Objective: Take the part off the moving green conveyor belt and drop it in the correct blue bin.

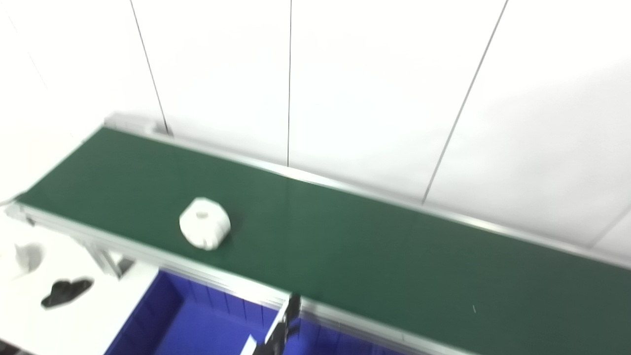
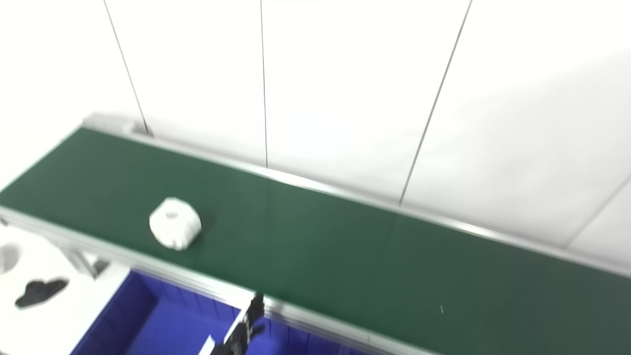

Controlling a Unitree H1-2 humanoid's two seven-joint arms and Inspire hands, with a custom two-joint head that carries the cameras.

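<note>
**White part alone on the belt, one hand barely showing at the bottom edge**

The white panelled wall (image 1: 374, 88) fills the upper half of both views, its dark seams running down to the far rail of the conveyor. Below it the green conveyor belt (image 1: 345, 246) crosses the picture on a slant, from upper left to lower right. Silver rails bound it: the far rail sits right against the wall, and the near rail (image 1: 162, 259) runs along the side facing the robot. The belt surface to the right of the part is bare green all the way to the picture's edge.

Just under the near rail lies a blue bin (image 1: 197, 325), its inside open to view and its left wall dark blue. To its left is a white tabletop (image 1: 74, 320) with a small black object (image 1: 66, 292) lying on it; what this is cannot be told from the blurred views.

The white part (image 1: 204, 223), round with a small hole on top, rests on the left portion of the belt, nearer the near rail than the far one and above the bin's left end.

At the bottom edge, dark fingertips of a hand (image 1: 278, 330) rise in front of the near rail, over the bin's right side. So little shows that neither which hand it is nor how its fingers are set can be told.
</note>
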